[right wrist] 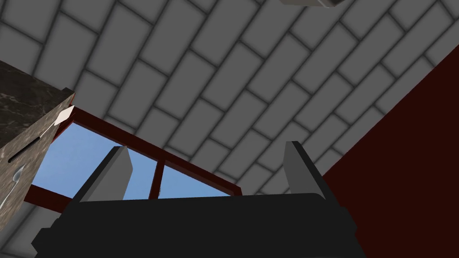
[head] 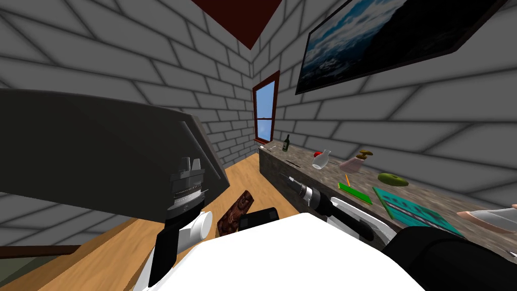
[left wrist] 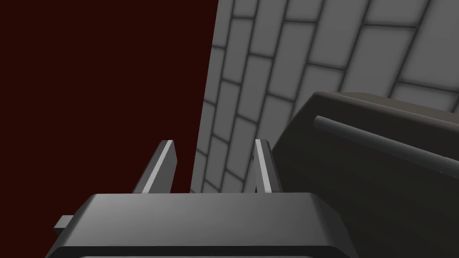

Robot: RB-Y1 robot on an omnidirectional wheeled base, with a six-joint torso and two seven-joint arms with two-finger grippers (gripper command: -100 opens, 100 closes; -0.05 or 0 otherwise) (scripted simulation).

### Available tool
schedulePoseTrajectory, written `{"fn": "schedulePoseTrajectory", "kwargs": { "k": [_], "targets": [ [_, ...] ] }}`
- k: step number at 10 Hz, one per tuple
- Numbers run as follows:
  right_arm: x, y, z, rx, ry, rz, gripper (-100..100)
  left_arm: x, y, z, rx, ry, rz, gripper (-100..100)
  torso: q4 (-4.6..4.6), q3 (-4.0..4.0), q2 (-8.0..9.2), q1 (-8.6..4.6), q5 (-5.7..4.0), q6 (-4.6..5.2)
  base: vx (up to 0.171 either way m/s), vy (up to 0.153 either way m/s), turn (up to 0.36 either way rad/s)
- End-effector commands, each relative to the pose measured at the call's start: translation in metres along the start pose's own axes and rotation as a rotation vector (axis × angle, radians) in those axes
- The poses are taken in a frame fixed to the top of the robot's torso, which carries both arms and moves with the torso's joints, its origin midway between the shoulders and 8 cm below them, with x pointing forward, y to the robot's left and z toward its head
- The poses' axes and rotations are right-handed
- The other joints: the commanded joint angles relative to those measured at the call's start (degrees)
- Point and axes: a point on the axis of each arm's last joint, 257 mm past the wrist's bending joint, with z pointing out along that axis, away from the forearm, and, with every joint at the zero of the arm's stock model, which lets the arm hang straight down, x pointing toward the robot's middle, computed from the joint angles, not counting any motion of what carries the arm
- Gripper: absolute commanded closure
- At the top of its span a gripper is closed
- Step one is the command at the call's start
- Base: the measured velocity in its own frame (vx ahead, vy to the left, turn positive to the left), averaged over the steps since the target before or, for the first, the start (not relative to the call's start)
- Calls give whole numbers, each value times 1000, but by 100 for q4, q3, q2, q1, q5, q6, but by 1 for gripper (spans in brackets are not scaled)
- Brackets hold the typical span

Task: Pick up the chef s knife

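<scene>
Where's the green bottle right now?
In the head view, the bottle stands at the far end of the counter on my right, next to the window and beyond the clear vase.

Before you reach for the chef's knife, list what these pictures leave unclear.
1. Thin items at the counter's far end: head view, too small to identify.
2. Pale pointed object: head view, cut off by the right edge.
3. Counter's near end: head view, hidden behind my right arm.
</scene>
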Motion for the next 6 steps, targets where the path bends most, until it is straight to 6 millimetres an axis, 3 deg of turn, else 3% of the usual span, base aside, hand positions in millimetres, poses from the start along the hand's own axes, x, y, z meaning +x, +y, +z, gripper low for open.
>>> {"fn": "schedulePoseTrajectory", "kwargs": {
  "k": [1, 5, 6],
  "targets": [
    [13, -10, -8, 33, 54, 1, -100, 0, 0, 0, 0, 0, 0, 0, 0, 0, 0, 0, 0, 0, 11, 49, 126],
    [17, -11, -10, 37, 85, -15, -100, 0, 0, 0, 0, 0, 0, 0, 0, 0, 0, 2, 1, 1, -5, 22, 22],
    [29, -23, -18, 72, 139, -16, -100, 0, 0, 0, 0, 0, 0, 0, 0, 1, 1, -2, 0, 0, 16, 25, 123]
  ]
}}
